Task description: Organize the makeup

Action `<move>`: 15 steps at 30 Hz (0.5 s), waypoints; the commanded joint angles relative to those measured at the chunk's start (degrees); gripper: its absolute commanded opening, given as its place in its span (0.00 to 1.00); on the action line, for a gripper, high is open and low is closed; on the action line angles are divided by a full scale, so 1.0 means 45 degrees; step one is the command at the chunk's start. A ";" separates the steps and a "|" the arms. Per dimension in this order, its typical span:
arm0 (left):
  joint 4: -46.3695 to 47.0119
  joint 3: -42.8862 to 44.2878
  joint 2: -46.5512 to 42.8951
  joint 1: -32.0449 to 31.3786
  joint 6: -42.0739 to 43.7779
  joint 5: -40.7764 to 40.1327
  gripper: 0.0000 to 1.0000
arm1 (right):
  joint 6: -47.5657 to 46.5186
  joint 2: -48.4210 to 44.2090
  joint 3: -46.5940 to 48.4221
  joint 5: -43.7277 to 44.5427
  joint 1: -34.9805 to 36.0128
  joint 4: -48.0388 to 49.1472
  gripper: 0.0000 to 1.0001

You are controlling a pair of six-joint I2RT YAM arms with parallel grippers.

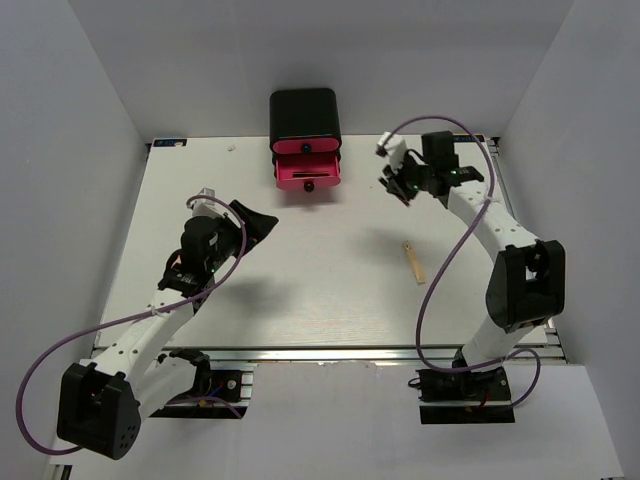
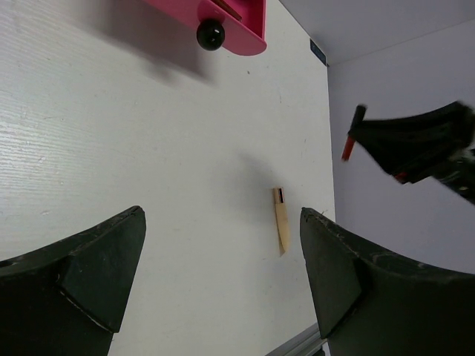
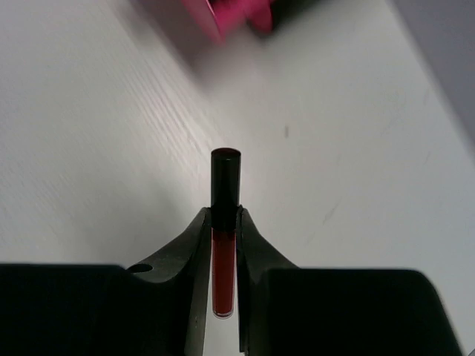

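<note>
From above, the left gripper [image 1: 256, 226] hangs over the left part of the white table [image 1: 300, 300], its dark jaws spread. The right gripper [image 1: 398, 182] is up near the far right corner; what it carries is too small to make out from here. A beige stick [image 1: 413, 262] lies alone on the table on the right side, well apart from both grippers. At the far edge stands a black box [image 1: 304, 112] with a pink drawer [image 1: 308, 172] pulled out towards the arms.

From the left wrist, the left gripper [image 2: 223, 274] stands wide open with nothing between its fingers [image 2: 89, 274]. Beyond them the beige stick [image 2: 280, 219] lies flat on the tabletop, one end dark. The pink drawer [image 2: 237, 26] with its round black knob [image 2: 210, 34] shows at the top edge. To the right, the right gripper [image 2: 404, 141] is raised off the table with a red-and-black stick [image 2: 352, 135] poking out of it.

From the right wrist, the right gripper [image 3: 224, 221] is pinched narrow on the red-and-black stick [image 3: 225, 178]. The red body sits between the jaws and the black cap juts out past the tips. It hangs above bare table, with the pink drawer [image 3: 223, 15] a blur ahead.
</note>
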 commanded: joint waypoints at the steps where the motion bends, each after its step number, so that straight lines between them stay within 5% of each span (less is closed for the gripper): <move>1: -0.0212 0.0369 -0.0351 0.0099 0.0136 -0.0150 0.94 | -0.3150 0.0503 0.1259 -0.2558 0.1553 0.0517 0.00; 5: -0.0311 0.0155 -0.0605 0.0099 -0.0078 -0.0267 0.94 | -0.5515 0.1577 0.2505 -0.2013 0.3583 0.2562 0.00; 15: -0.0565 -0.0119 -0.1015 0.0099 -0.0313 -0.0385 0.94 | -0.5829 0.6439 0.8366 0.0292 0.5091 0.3700 0.00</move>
